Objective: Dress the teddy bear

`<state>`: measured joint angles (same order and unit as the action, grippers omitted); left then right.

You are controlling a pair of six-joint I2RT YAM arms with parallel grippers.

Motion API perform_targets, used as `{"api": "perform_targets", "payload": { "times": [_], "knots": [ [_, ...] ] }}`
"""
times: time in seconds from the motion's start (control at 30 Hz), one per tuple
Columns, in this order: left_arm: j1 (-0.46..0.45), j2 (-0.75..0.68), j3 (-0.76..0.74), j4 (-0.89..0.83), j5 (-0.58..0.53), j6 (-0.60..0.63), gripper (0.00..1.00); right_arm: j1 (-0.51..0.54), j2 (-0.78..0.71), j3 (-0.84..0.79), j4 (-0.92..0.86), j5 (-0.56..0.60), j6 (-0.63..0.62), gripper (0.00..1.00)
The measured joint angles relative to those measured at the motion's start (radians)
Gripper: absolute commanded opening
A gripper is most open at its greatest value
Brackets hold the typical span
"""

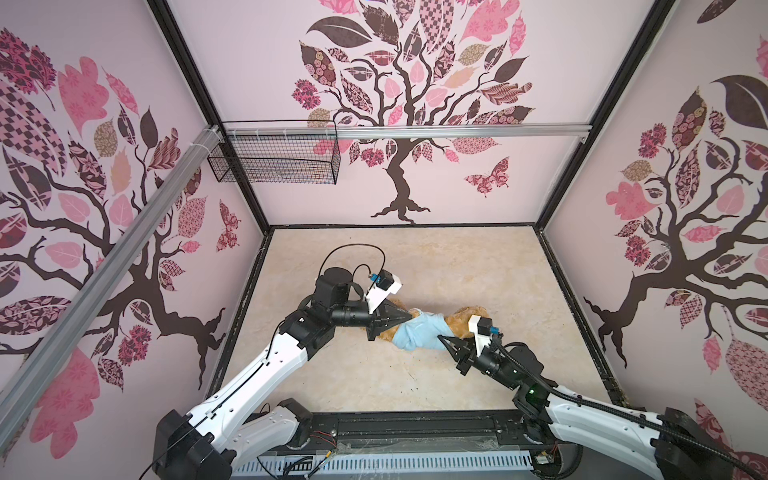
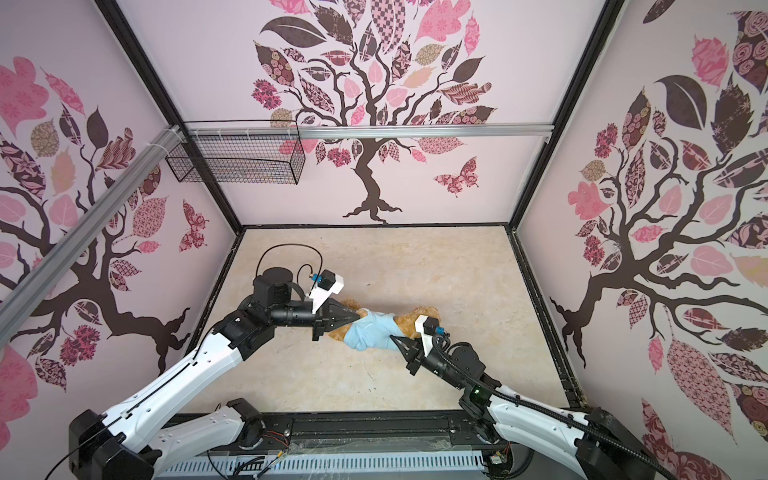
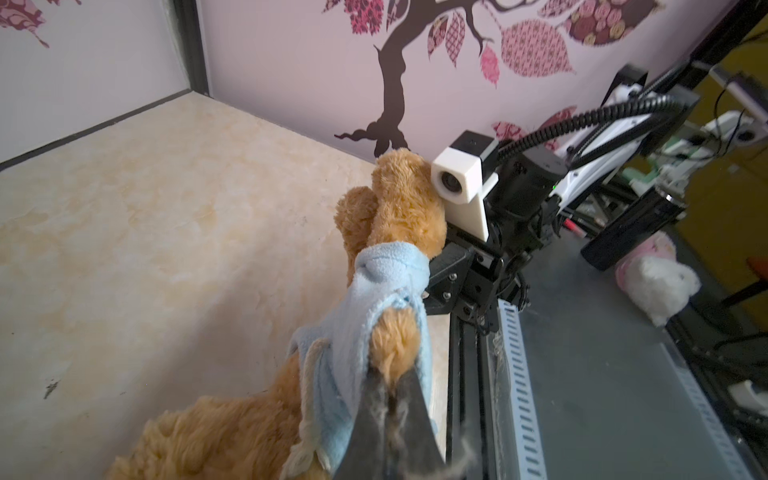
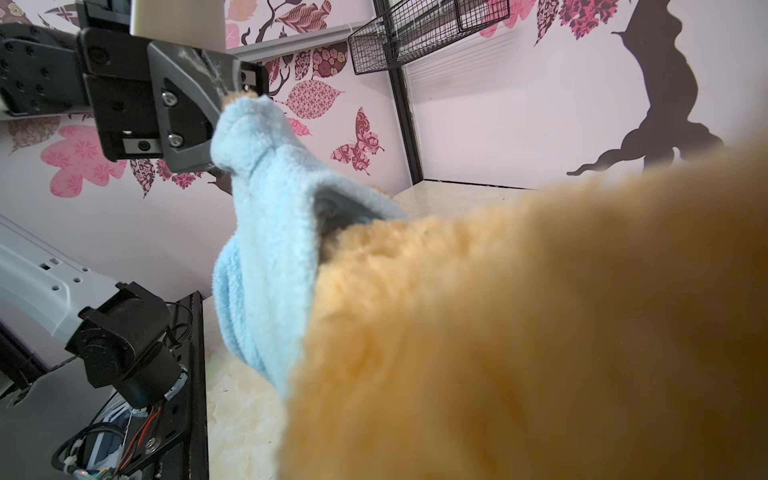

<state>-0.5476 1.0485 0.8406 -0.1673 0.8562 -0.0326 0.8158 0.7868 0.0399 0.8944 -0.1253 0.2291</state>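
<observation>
Left gripper (image 1: 409,318) has its jaws pressed together on a tuft of golden fur, the tip of a limb of the teddy bear (image 1: 459,321) where it pokes out of a sleeve of the light-blue shirt (image 1: 419,332); the left wrist view shows this plainly, the two dark fingers (image 3: 415,415) meeting on the fur with the sleeve's rim bunched beside them (stray fibres cling to the metal); the right wrist view shows the same pinch side-on, with cloth and a sliver of fur caught at the tips. The right gripper (image 1: 443,341) comes in from the opposite side; in both top views its jaws are drawn to a narrow point at the shirt's near edge; in the right wrist view what seems to be one of its fingers (image 4: 338,212) sits tucked under the hem, so it appears to be nipping the cloth, though the pinch itself is hidden behind fur. The teddy bear is stretched across the middle of the marble-patterned table (image 1: 374,257), between the two grippers; the shirt wraps its midsection and bare fur shows at both ends; the end by the right arm is partly behind that arm's wrist camera; which end is the head I cannot tell. A wire basket (image 1: 274,158) hangs on the rail at the back wall, well apart from the bear.
</observation>
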Motion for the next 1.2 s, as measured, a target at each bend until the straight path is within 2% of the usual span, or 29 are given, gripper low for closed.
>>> {"api": "perform_targets", "payload": {
  "times": [0.13, 0.2, 0.27, 0.37, 0.53, 0.73, 1.03, 1.2],
  "knots": [
    [0.041, -0.043, -0.095, 0.172, 0.006, -0.183, 0.00, -0.001, 0.002, 0.000, 0.002, 0.006, -0.001, 0.00],
    [0.041, -0.055, -0.124, 0.212, 0.000, -0.232, 0.00, -0.001, 0.017, 0.000, 0.013, -0.002, -0.004, 0.00],
    [0.040, -0.056, -0.134, 0.201, -0.014, -0.232, 0.00, -0.002, 0.046, 0.002, 0.025, -0.017, -0.013, 0.00],
    [0.003, -0.062, -0.133, 0.115, -0.084, -0.146, 0.00, -0.009, 0.095, 0.012, 0.017, -0.043, -0.037, 0.00],
    [-0.081, -0.062, -0.099, -0.098, -0.194, 0.077, 0.31, -0.017, 0.142, 0.021, -0.060, -0.095, -0.111, 0.00],
    [-0.085, -0.052, -0.023, -0.243, -0.246, 0.204, 0.46, -0.022, 0.166, 0.043, -0.129, -0.144, -0.179, 0.00],
    [-0.116, 0.089, 0.140, -0.348, -0.289, 0.269, 0.50, -0.007, 0.187, 0.067, -0.130, -0.167, -0.209, 0.00],
    [-0.144, 0.162, 0.172, -0.397, -0.306, 0.288, 0.43, 0.000, 0.190, 0.067, -0.131, -0.167, -0.211, 0.00]
  ]
}}
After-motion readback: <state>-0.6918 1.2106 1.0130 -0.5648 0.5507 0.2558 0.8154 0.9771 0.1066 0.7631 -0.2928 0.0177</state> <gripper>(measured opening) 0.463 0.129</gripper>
